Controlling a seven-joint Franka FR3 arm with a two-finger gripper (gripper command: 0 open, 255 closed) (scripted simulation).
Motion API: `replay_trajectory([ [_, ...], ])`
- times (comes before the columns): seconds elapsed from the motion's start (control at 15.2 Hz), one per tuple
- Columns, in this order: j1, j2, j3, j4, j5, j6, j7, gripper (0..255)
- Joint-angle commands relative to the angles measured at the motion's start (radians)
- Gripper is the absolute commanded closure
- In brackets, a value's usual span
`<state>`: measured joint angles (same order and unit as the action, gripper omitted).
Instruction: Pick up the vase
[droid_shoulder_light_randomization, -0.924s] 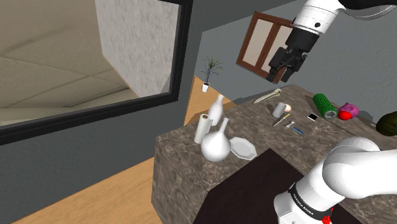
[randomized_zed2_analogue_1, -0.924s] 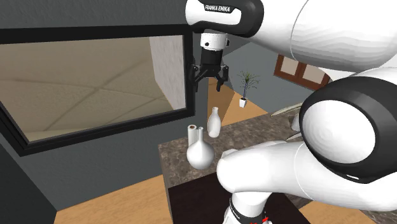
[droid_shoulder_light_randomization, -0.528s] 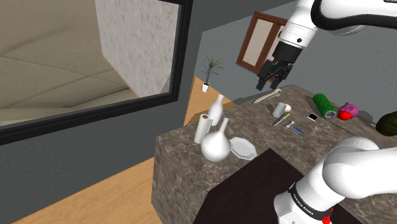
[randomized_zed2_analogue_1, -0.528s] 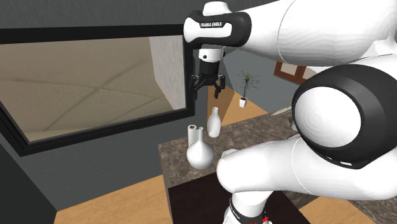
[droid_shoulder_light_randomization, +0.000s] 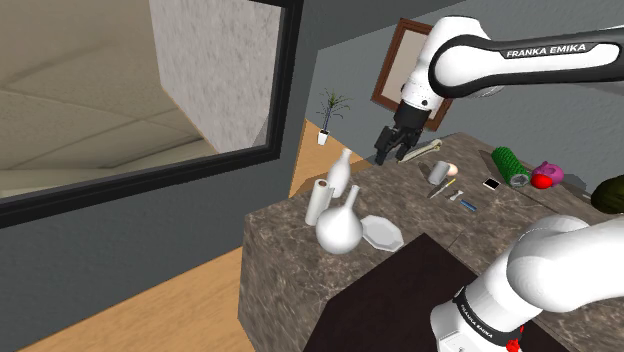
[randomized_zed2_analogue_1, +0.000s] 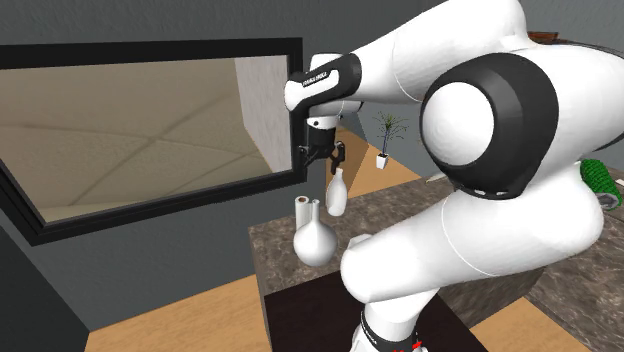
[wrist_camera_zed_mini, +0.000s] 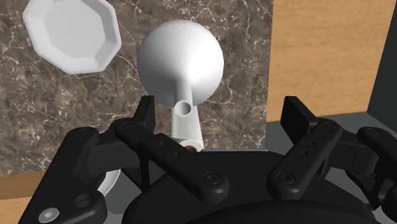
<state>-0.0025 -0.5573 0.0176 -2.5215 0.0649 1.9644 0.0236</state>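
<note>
Vase (droid_shoulder_light_randomization: 339, 228), white and round-bellied, is standing upright near the countertop (droid_shoulder_light_randomization: 290, 255) corner beside an octagonal plate (droid_shoulder_light_randomization: 382, 232), while the gripper (droid_shoulder_light_randomization: 390, 156) is hovering above, fingers spread apart, presumably to straddle the white bottle nearby

End effector (randomized_zed2_analogue_1: 322, 163) above a white bottle (randomized_zed2_analogue_1: 335, 193) — round-bellied vase (randomized_zed2_analogue_1: 313, 242) just beside it.

- Veined brown stone, lightly polished: table (wrist_camera_zed_mini: 51, 114).
- Smooth, matt, plain white: vase (wrist_camera_zed_mini: 181, 60) and plate (wrist_camera_zed_mini: 71, 32).
- Matt black, plastic-looking, with small screws: gripper (wrist_camera_zed_mini: 221, 108).
- Warm, smooth wood: floor (wrist_camera_zed_mini: 318, 57).
</note>
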Motion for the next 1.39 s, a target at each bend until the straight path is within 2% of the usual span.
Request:
replay_trajectory([
  [0.0,-0.004,0.054,-0.006,-0.013,-0.010,0.067,-0.021,0],
  [0.33,-0.006,0.226,-0.010,-0.023,-0.029,0.241,-0.057,0],
  [0.73,-0.012,0.460,-0.015,0.016,-0.056,0.430,-0.090,0],
  [1.32,-0.012,0.549,-0.015,-0.009,-0.055,0.544,-0.091,0],
])
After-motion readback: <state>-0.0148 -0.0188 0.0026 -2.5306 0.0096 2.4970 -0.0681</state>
